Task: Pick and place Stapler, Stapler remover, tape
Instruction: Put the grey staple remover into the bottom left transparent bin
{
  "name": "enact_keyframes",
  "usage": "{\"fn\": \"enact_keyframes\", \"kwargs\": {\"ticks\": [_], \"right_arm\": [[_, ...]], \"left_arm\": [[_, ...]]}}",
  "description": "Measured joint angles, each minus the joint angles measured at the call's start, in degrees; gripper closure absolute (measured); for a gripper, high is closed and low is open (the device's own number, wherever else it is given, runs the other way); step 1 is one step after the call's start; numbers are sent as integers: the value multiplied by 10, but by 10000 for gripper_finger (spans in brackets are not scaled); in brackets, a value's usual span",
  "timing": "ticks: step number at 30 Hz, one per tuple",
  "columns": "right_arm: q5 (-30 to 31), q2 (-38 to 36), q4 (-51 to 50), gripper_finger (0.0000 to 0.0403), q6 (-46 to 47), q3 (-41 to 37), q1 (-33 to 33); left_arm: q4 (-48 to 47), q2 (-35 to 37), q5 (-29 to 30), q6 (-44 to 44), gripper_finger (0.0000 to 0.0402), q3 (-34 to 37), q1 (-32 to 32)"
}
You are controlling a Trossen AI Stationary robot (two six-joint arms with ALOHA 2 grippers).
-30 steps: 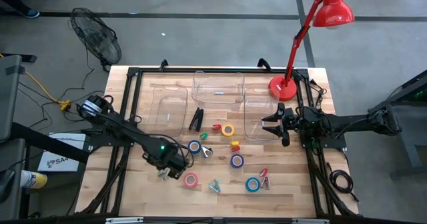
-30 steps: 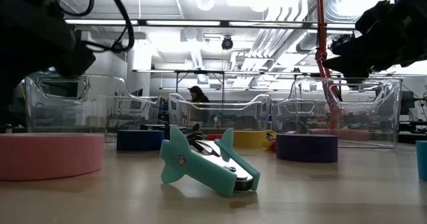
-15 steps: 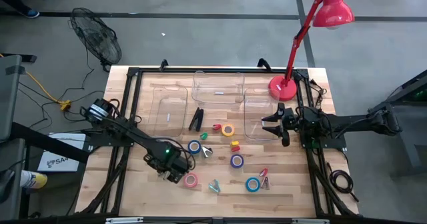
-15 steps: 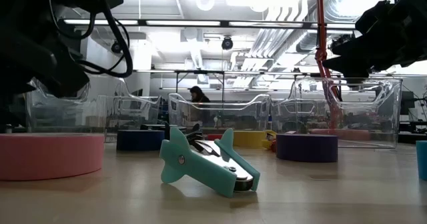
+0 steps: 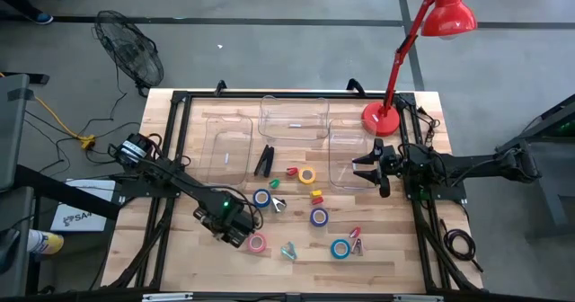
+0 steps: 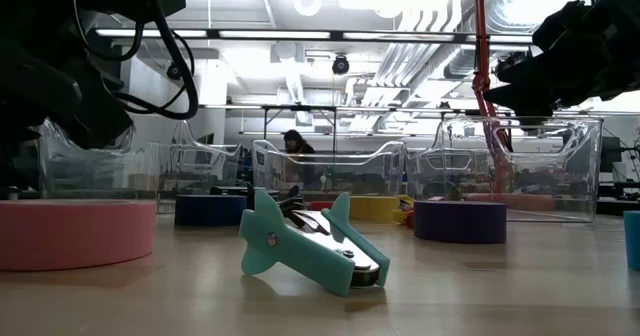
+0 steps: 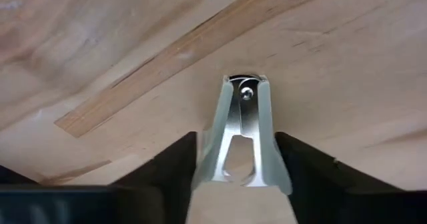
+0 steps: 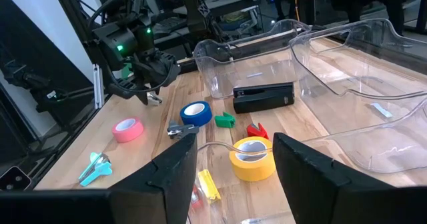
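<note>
Staple remover (image 7: 241, 139) sits between the left gripper's (image 5: 232, 233) fingers (image 7: 167, 167), low at table's 7 o'clock beside pink tape (image 5: 257, 243); jaws pinching it flat on the wood, likely to lift. Right gripper (image 5: 367, 171) idles parted at 3 o'clock by a clear bin (image 5: 349, 161).

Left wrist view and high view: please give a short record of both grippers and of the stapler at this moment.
left gripper: front left of the table, fingers against both sides of the staple remover
staple remover: on the wood, near the pink tape roll
right gripper: open, waiting at the right clear bin
stapler: on the table, untouched
</note>
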State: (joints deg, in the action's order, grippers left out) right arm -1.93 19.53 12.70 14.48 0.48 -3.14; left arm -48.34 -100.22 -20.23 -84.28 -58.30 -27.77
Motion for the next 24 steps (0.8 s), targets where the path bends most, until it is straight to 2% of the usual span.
{"fn": "enact_keyframes", "kwargs": {"ticks": [5, 9, 14, 17, 24], "right_arm": [[0, 0, 0, 214, 0, 0, 0], [0, 0, 0, 214, 0, 0, 0], [0, 0, 0, 214, 0, 0, 0], [0, 0, 0, 214, 0, 0, 0], [0, 0, 0, 214, 0, 0, 0]], "left_arm": [[2, 0, 0, 1, 303, 0, 0], [3, 14, 1, 5, 303, 0, 0], [-2, 80, 25, -16, 303, -2, 0], [-37, 132, 72, -43, 303, -19, 0], [-240, 224, 247, -115, 303, -99, 17]]}}
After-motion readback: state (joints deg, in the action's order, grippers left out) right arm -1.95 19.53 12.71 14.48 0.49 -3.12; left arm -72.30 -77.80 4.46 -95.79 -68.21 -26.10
